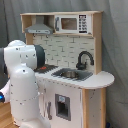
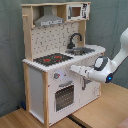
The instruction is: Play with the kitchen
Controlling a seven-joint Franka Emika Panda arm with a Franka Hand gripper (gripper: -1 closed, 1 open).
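Note:
The kitchen is a tall white and light-wood toy with a grey hood, a microwave, a black faucet and a sink. In the second exterior view the kitchen shows its black-red stovetop, knobs and oven door. My gripper reaches in from the second exterior view's right, just below the counter edge, beside the knobs and above the oven door. In the first exterior view my white arm hides the gripper and the oven front.
The kitchen stands on a wooden floor in front of a grey curtain. A cabinet door sits under the sink. The rounded counter end juts out past the cabinet.

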